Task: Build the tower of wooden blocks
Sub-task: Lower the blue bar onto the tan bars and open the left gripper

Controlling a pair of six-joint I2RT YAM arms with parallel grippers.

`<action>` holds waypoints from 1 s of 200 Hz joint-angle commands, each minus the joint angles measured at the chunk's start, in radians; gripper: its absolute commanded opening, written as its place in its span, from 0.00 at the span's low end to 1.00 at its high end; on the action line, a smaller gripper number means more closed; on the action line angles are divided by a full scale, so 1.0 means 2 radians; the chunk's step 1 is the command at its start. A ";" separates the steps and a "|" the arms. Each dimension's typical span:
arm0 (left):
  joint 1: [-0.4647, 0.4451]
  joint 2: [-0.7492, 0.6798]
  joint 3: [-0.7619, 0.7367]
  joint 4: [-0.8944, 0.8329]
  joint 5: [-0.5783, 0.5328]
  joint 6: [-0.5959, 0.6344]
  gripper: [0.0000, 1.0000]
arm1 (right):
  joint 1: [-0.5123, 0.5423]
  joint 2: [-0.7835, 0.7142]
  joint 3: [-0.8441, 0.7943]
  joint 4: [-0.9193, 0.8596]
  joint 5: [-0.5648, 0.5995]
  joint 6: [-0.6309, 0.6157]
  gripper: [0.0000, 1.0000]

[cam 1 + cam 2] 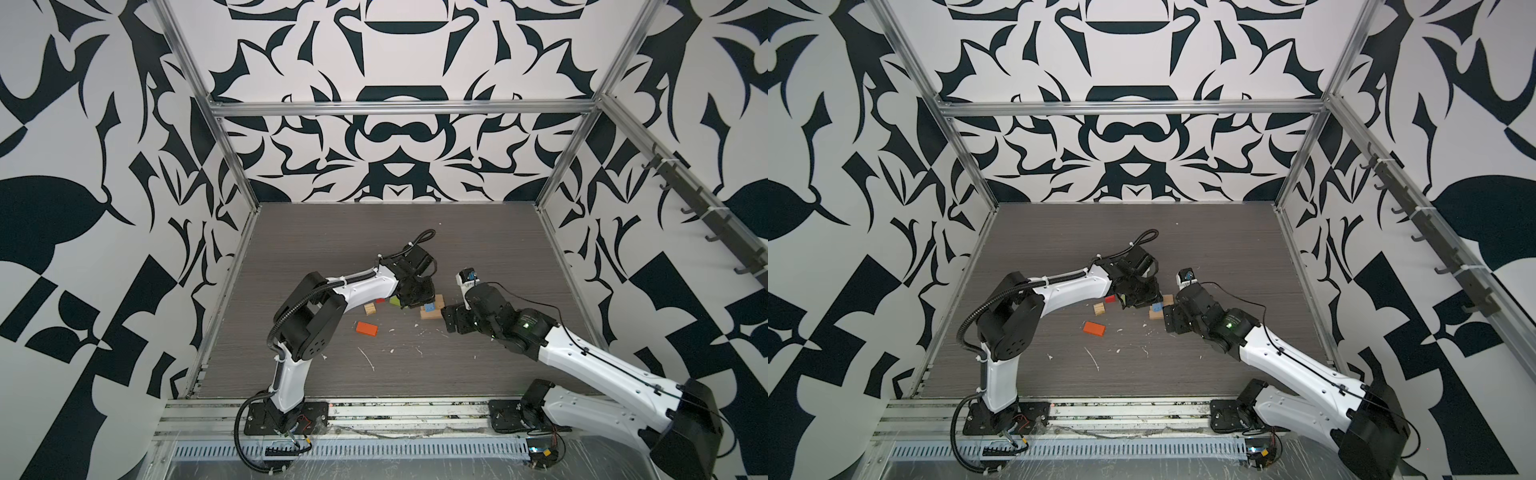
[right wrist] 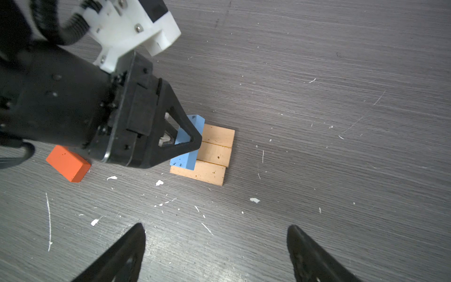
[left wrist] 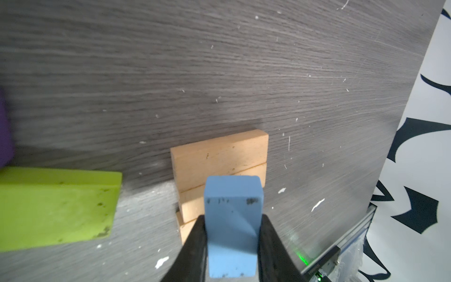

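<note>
three tan planks (image 2: 218, 154), one blue block (image 2: 185, 159)

Nothing here can be read. The walls (image 1: 395, 145) carry only a black-and-white abstract pattern, no letters or numbers. The blue block (image 3: 233, 219) bears dark scuff specks, not characters. Any marking on the arms is too small to make out.
</note>
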 commanded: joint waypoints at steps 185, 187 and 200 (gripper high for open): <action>-0.006 0.018 -0.005 -0.003 -0.020 -0.010 0.07 | -0.001 0.006 0.002 0.012 0.001 0.007 0.94; -0.006 0.018 -0.005 -0.003 -0.019 -0.010 0.07 | -0.001 0.007 0.002 0.012 0.001 0.007 0.94; -0.006 0.018 -0.004 -0.005 -0.019 -0.009 0.08 | -0.001 0.008 0.003 0.012 0.000 0.007 0.94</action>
